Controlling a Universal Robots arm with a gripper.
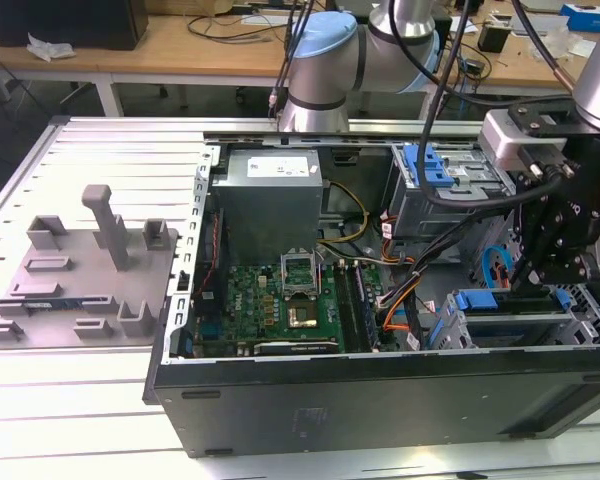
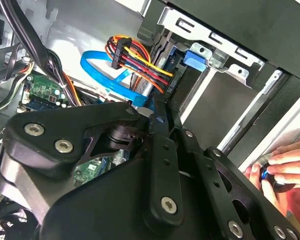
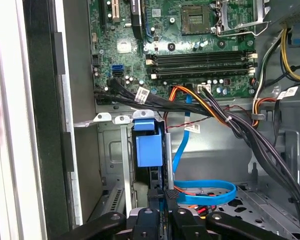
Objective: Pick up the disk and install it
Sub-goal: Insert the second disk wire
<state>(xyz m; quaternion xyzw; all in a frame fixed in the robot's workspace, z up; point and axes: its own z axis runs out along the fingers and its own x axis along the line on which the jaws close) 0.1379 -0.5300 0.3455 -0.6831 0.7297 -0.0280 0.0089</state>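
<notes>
The disk point(image 1: 505, 300) stands on edge in the metal drive cage point(image 1: 585, 310) at the near corner of the open computer case, on the exterior view's right. Its blue carrier handle point(image 3: 145, 150) shows in the cage slot in the first wrist view. My gripper point(image 1: 528, 278) reaches down onto it from above. The black fingers point(image 3: 171, 196) sit close together around the disk's edge, and a strip of blue shows between them in the second wrist view at the gripper point(image 2: 159, 111).
A person's hands hold a small black device beyond the case's outer edge. A blue flat cable point(image 3: 210, 192) and a coloured power lead point(image 2: 140, 62) lie beside the cage. The motherboard point(image 1: 280, 300), power supply point(image 1: 270, 195), a second cage with blue latch point(image 1: 432, 165) and a grey fixture point(image 1: 80, 270) surround it.
</notes>
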